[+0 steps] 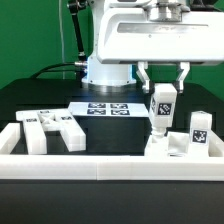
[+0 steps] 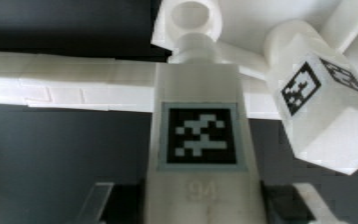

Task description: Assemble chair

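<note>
Border wall foremost, gripper clamped on tagged leg, blocky piece behind wall.

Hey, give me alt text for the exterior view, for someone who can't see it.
A robot gripper holds a white tagged leg upright over a white chair part on a black table. More white parts lie toward the exterior view's left, a marker board behind, a low white wall in front.

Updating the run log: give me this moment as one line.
end effector: shut on white bar | bar: upright, over white block | loose parts: exterior view's left
</note>
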`<move>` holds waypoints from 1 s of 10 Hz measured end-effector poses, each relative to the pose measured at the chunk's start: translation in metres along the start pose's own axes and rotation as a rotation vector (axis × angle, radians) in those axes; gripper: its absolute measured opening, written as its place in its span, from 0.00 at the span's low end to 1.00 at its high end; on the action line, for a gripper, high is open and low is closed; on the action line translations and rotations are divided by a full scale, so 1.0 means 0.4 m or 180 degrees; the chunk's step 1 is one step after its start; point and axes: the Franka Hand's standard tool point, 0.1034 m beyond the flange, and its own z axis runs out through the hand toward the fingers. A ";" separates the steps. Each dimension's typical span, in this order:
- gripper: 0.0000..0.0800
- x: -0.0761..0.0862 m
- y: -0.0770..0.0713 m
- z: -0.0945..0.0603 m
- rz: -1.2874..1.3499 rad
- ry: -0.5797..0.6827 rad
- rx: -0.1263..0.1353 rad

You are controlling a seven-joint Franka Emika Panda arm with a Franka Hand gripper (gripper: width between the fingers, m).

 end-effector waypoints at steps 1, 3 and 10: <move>0.37 -0.009 -0.003 0.009 -0.0008 -0.0016 -0.0002; 0.37 -0.013 -0.001 0.016 -0.0027 0.0057 -0.0032; 0.37 -0.030 -0.009 0.023 -0.0042 0.0009 -0.0023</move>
